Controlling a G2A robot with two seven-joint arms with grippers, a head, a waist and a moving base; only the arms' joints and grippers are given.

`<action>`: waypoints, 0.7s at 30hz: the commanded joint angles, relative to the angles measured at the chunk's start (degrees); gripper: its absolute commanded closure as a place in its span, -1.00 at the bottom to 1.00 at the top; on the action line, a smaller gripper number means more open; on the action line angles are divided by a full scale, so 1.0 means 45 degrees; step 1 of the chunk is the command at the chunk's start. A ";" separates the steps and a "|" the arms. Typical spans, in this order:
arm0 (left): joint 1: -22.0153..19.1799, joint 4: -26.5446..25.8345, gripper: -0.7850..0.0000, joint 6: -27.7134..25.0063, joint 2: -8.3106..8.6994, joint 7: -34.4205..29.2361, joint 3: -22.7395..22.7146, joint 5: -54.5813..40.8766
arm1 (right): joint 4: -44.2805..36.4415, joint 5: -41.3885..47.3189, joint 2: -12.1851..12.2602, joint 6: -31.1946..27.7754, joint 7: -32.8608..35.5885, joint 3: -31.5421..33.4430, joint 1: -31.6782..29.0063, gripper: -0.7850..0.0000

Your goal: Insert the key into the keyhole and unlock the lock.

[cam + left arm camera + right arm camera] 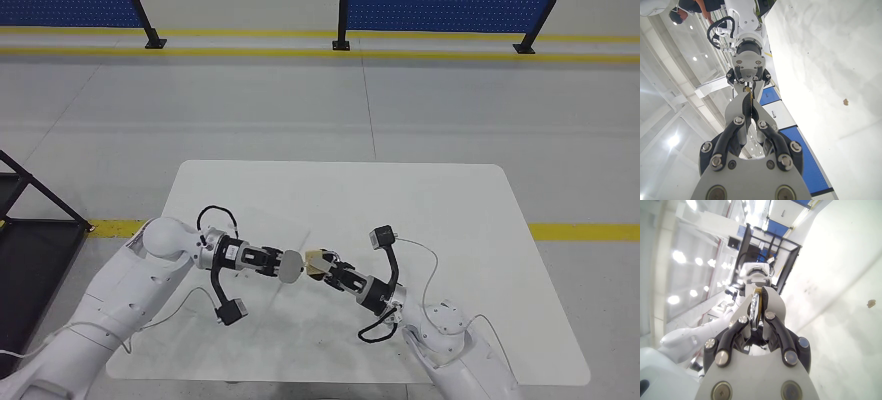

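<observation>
Both arms meet tip to tip above the middle of the white table (450, 200). My left gripper (749, 97) is shut on the key (747, 109), which points at the other arm. My right gripper (758, 293) is shut on the padlock (754, 308); its chrome shackle lies toward the wrist and its brass body sits at the fingertips. In the top view the left gripper (288, 265) and the right gripper (326, 268) face each other with the brass lock (316, 261) between them. Whether the key's blade is inside the keyhole is hidden.
A small tan crumb (845, 102) lies on the table beside the grippers. A black metal rack (30, 240) stands off the table's left edge. Blue barrier panels (440, 12) line the far floor.
</observation>
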 commanded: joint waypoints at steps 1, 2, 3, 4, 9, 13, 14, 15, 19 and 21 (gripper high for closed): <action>-0.0033 0.0027 1.00 0.0009 -0.0017 0.0000 0.0017 0.0020 | 0.0011 0.0000 0.0007 0.0005 -0.0005 0.0001 -0.0001 1.00; -0.0044 0.0039 1.00 0.0011 -0.0025 -0.0001 0.0024 0.0025 | 0.0014 0.0012 0.0011 0.0015 -0.0006 0.0001 0.0000 1.00; -0.0053 0.0050 1.00 0.0012 -0.0033 0.0000 0.0030 0.0027 | 0.0021 0.0036 0.0014 0.0016 -0.0003 0.0001 0.0002 1.00; -0.0063 0.0073 0.06 -0.0005 -0.0038 -0.0008 0.0032 0.0052 | 0.0031 0.0053 0.0017 0.0011 -0.0026 0.0011 0.0003 1.00; -0.0088 0.0109 -1.00 -0.0038 -0.0060 0.0078 0.0032 0.0022 | 0.0106 0.0184 0.0033 0.0039 -0.0091 0.0051 -0.0006 1.00; -0.0074 0.0191 -1.00 0.0040 -0.0059 0.0084 -0.0089 -0.0151 | 0.0147 0.0292 0.0046 0.0025 -0.0155 0.0095 -0.0022 1.00; -0.0070 0.0174 -1.00 0.0063 -0.0045 0.0038 -0.0178 -0.0190 | 0.0174 0.0302 0.0052 0.0029 -0.0168 0.0120 -0.0024 1.00; -0.0042 0.0138 -1.00 0.0063 -0.0023 0.0024 -0.0274 -0.0226 | 0.0197 0.0315 0.0058 0.0032 -0.0188 0.0146 -0.0032 1.00; 0.0127 0.0036 -1.00 -0.0249 0.0148 0.0002 -0.0891 -0.0388 | 0.0343 0.0361 0.0088 -0.0013 -0.0309 0.0321 -0.0078 1.00; 0.0181 -0.0055 -1.00 -0.0751 0.0269 0.0127 -0.1216 -0.0258 | 0.0396 0.0333 0.0108 -0.0034 -0.0349 0.0418 -0.0097 1.00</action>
